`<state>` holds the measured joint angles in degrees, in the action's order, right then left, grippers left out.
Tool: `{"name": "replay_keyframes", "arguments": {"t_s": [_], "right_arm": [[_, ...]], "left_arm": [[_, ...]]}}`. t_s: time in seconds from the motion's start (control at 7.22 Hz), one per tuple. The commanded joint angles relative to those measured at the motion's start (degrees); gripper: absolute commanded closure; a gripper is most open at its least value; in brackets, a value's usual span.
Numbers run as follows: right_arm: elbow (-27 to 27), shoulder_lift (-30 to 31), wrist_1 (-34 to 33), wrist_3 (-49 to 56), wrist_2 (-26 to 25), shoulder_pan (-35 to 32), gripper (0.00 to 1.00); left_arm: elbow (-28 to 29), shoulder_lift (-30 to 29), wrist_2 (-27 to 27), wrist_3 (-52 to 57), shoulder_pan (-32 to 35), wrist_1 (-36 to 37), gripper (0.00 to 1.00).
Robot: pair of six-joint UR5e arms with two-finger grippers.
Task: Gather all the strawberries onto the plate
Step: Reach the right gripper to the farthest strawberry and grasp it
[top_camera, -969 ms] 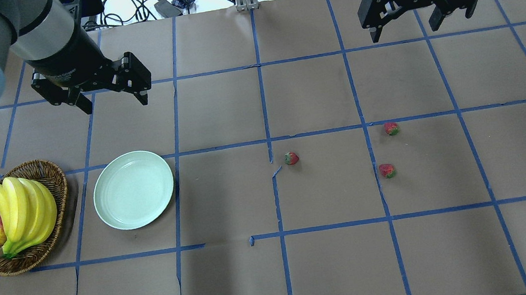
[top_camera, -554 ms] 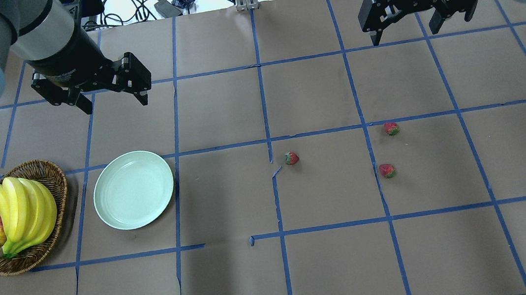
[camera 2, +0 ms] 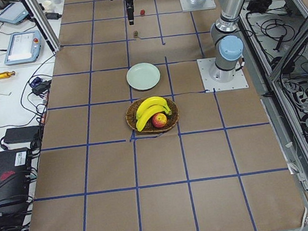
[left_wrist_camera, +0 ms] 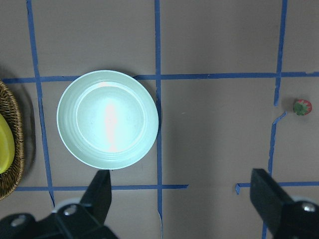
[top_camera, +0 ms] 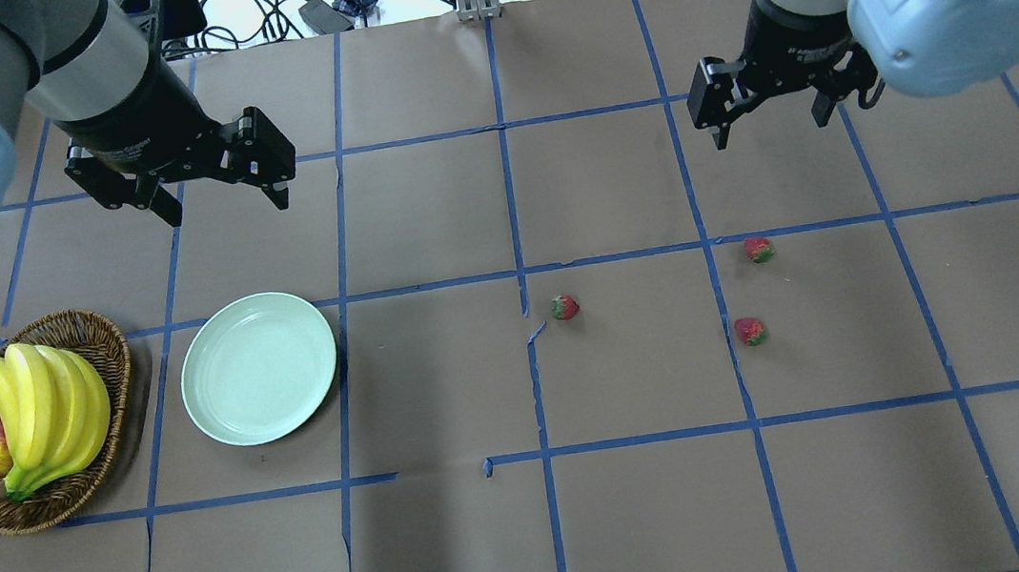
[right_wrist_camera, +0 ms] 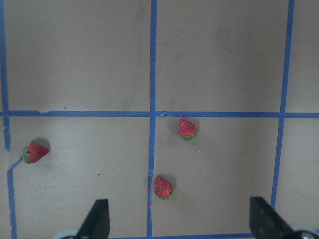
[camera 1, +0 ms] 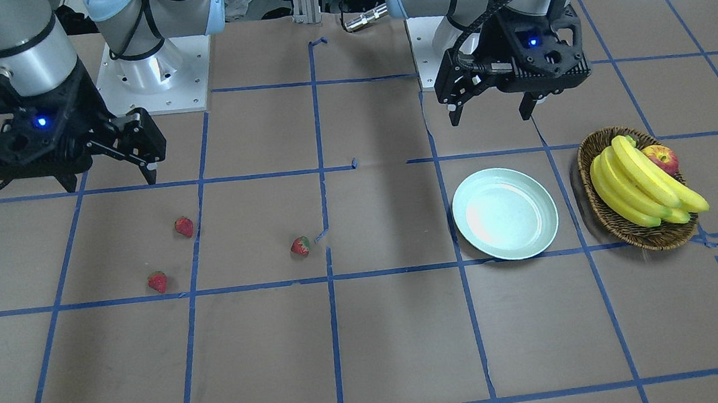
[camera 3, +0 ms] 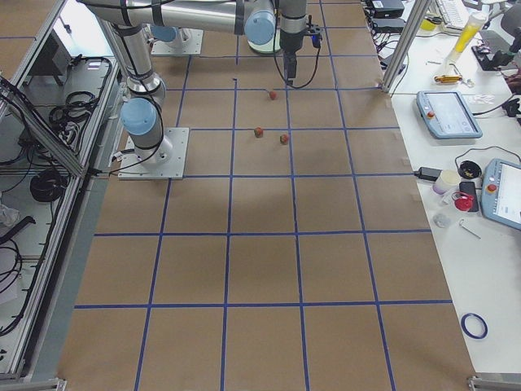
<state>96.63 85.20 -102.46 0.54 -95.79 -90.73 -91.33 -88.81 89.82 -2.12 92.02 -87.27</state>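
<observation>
Spotted three strawberries (top_camera: 565,307) loose on the table (top_camera: 463,550), roughly 3 o'clock from the plate (top_camera: 260,367), well apart. Found left gripper (top_camera: 227,203) at plate's 12, right gripper (top_camera: 770,130) at berries' 12, both spread wide, gripping nothing. Can't read the white lettering (top_camera: 131,149), too blurry.

Brown taped table (top_camera: 442,370) carries plate (top_camera: 259,368), wicker basket (top_camera: 116,355), three scattered strawberries (top_camera: 565,307); basket seemingly beside plate, apart.

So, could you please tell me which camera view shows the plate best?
The left wrist-mounted view: the plate is largest there, seen from straight above, empty. Overhead and front-facing views show it whole but smaller; exterior left shows it tiny; the other two miss it.
</observation>
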Motion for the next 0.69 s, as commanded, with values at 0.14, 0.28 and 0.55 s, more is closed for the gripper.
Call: {"name": "replay_keyframes", "arguments": {"t_s": [0.14,0.28,0.55], "right_arm": [[19.1,-0.7,-21.4,0.6,-1.1,4.2,0.0],[23.6,-2.1,-27.6,0.8,-0.2,8.1,0.0],[25.3,-5.0,-30.1,3.3,6.6,9.7,0.0]], "left_arm": [[-1.0,0.0,0.0,0.0,0.0,0.0,0.0],[-1.0,0.0,0.0,0.0,0.0,0.0,0.0],[-1.0,-0.2,0.0,-0.1,0.0,0.0,0.0]]}}
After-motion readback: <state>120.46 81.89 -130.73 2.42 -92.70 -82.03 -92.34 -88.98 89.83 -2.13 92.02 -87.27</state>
